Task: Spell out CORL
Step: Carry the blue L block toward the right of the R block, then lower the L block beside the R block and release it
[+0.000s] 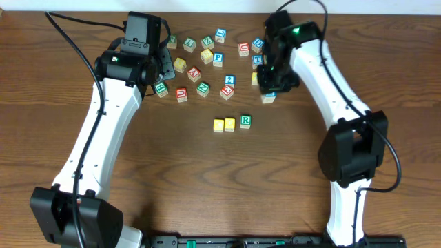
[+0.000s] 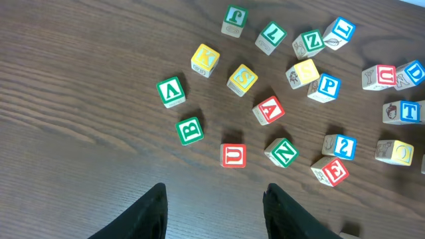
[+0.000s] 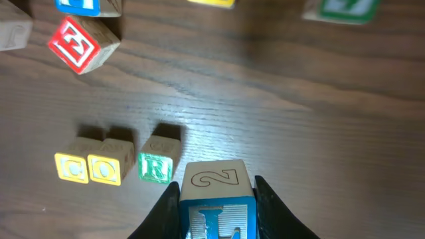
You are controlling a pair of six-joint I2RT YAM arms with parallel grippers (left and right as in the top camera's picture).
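The right fingers (image 3: 166, 211) are closed on the blue L block (image 3: 218, 199), one finger on each side face. In the overhead view this block is at 1 o'clock from the R block (image 3: 155, 166), apart from it. On the table (image 3: 299, 133), the C block (image 3: 72, 166) touches the O block (image 3: 106, 168), with the R block just beside at 3 o'clock. The left fingers (image 2: 151, 212) are partly open, gripping nothing.
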